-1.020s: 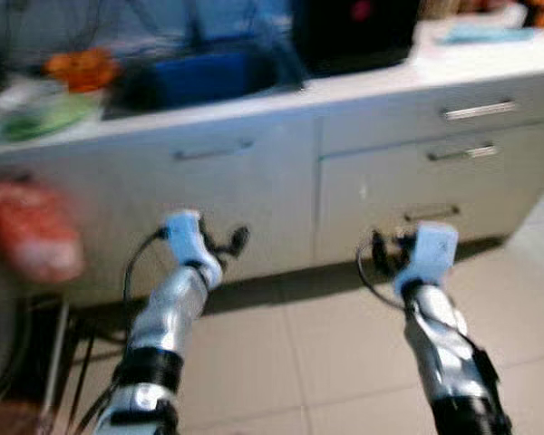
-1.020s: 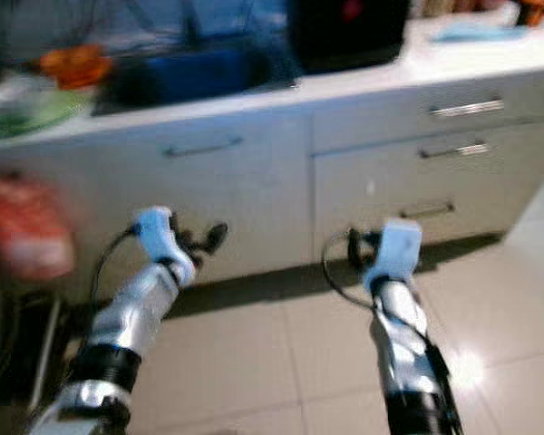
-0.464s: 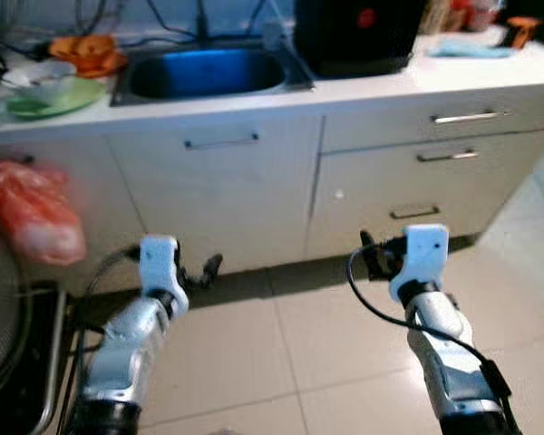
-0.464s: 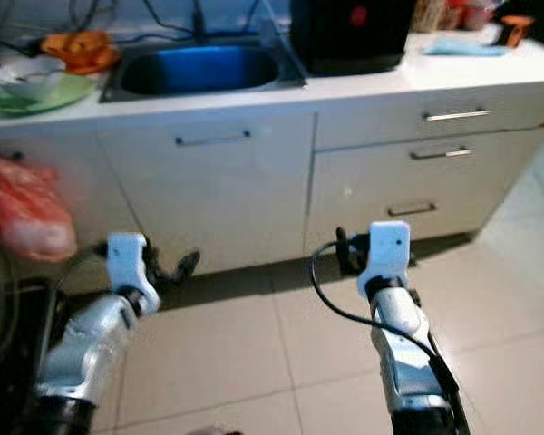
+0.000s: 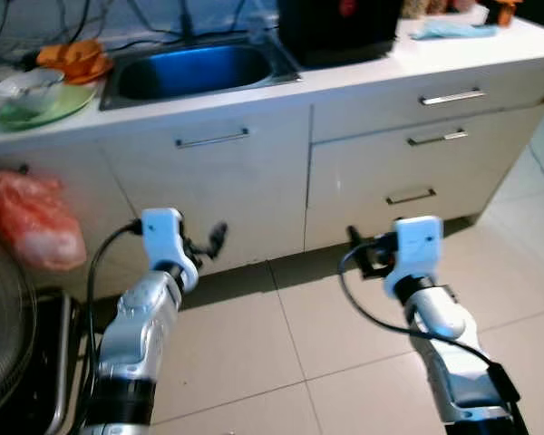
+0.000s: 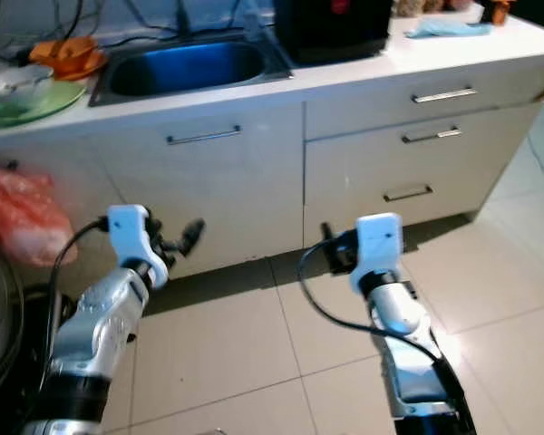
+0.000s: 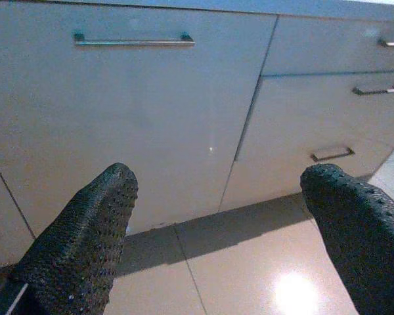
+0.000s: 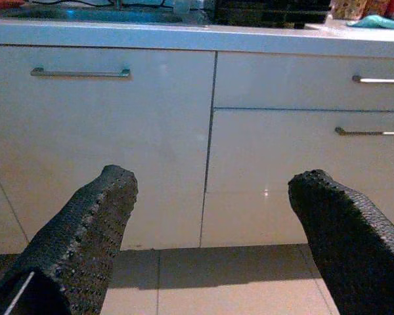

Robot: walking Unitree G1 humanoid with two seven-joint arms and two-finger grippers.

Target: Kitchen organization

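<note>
A Unitree G1 stood on the tiled floor facing a white kitchen counter, both arms raised ahead of it at cabinet height. The left gripper had its 2 black fingers spread wide with nothing between them, and the right gripper was just as wide open and just as empty.

Ahead and above both grippers ran the counter, with a steel sink to the left of centre, a black appliance beside it, and a green plate carrying a bowl at the far left. A blue cloth lay at the far right.

Below the sink sat a cabinet door with a horizontal bar handle; to its right was a stack of 3 drawers, their handles also lying horizontal. The left gripper was nearer the sink cabinet, the right nearer the drawers, and neither touched the cabinetry. A red plastic bag hung at the left end.

Which item was to be organised could not be told; any reach would likely go forward and up.
</note>
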